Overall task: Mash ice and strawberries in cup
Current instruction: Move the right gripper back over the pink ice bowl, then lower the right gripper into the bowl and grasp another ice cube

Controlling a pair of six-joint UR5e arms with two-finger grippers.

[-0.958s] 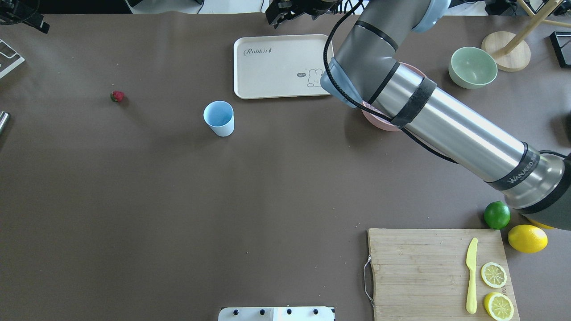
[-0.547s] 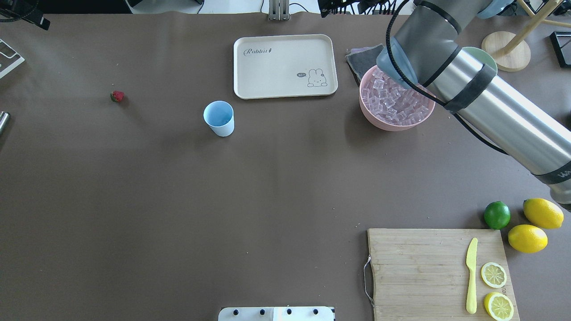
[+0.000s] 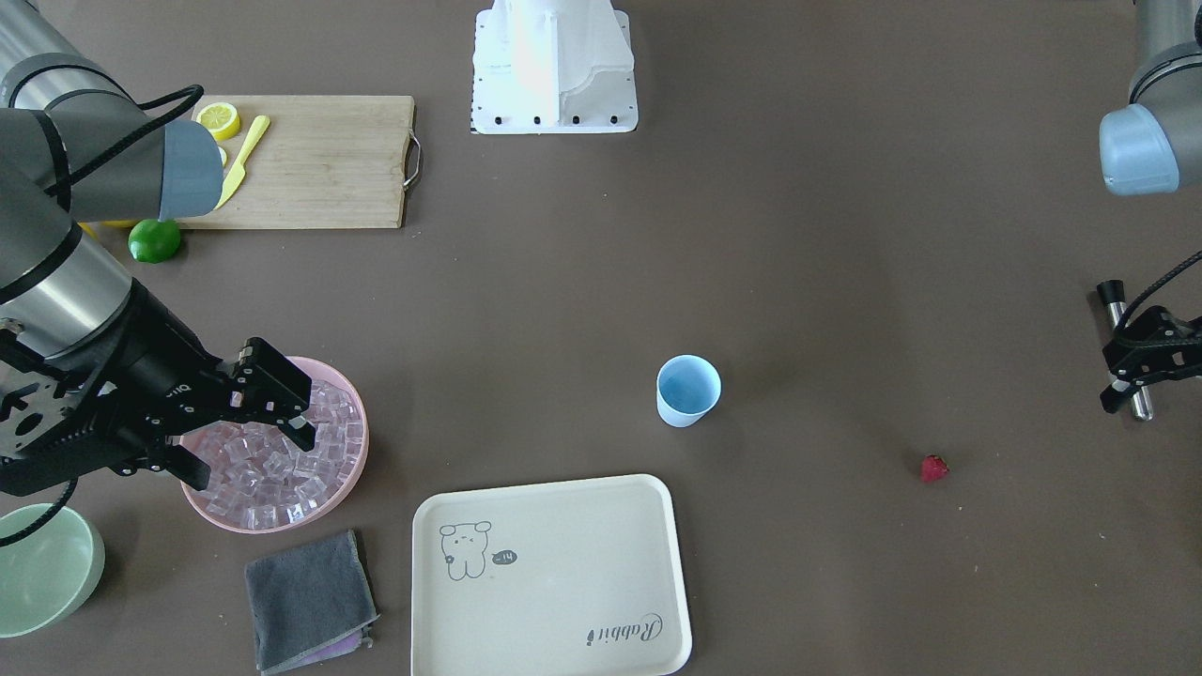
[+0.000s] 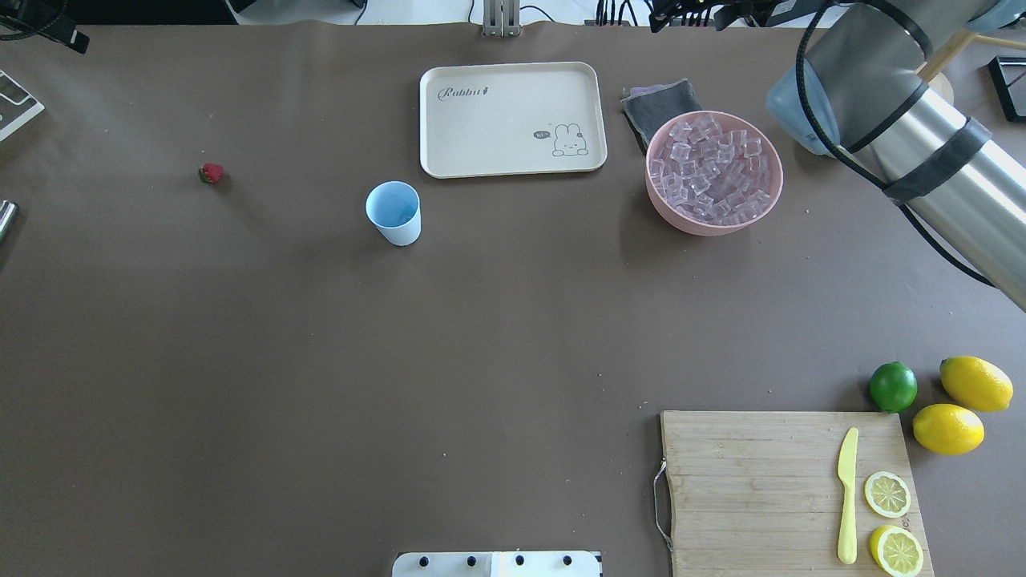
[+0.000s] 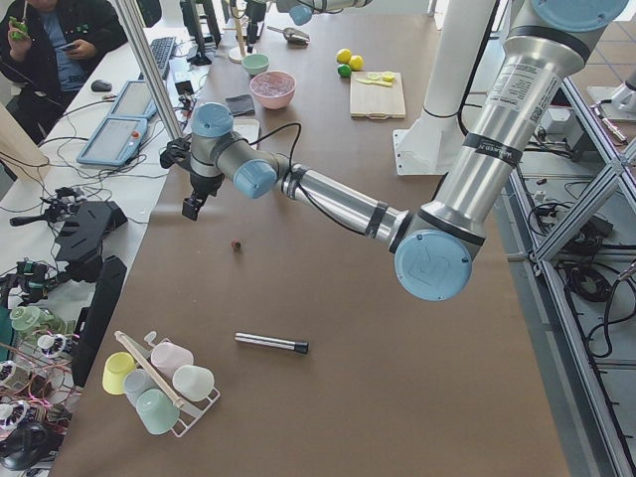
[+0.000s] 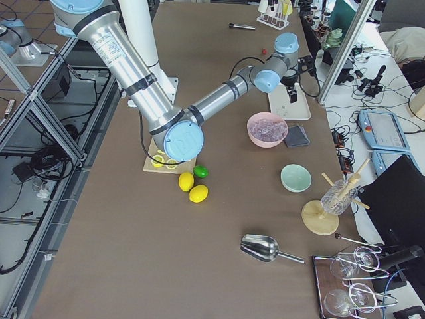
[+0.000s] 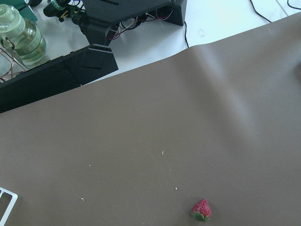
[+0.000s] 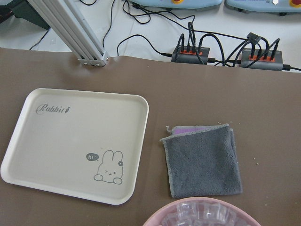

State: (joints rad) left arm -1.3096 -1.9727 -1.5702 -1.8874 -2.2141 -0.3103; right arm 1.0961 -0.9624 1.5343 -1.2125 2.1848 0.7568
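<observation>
The pale-blue cup [image 4: 393, 211] stands upright on the table, left of centre; it also shows in the front view [image 3: 687, 390]. The strawberry [image 4: 211, 173] lies alone far to its left and shows in the left wrist view [image 7: 201, 209]. The ice [image 4: 713, 168] fills a pink bowl [image 4: 688, 224]. My right gripper [image 3: 249, 455] is open and empty, hovering over the ice. My left gripper [image 3: 1122, 380] hangs above the table's left end near the strawberry; it is open.
A cream tray [image 4: 509, 116] and a grey cloth [image 4: 661, 104] lie at the far edge. A green bowl [image 3: 42, 568] stands beside the pink one. A cutting board [image 4: 761, 481] holds a yellow knife and lemon halves, with a lime and lemons beside it. A metal rod [image 5: 271, 344] lies at the left end.
My right arm has swung to the right, away from the tray, uncovering the pink bowl of ice. The cup and the strawberry have not moved.
</observation>
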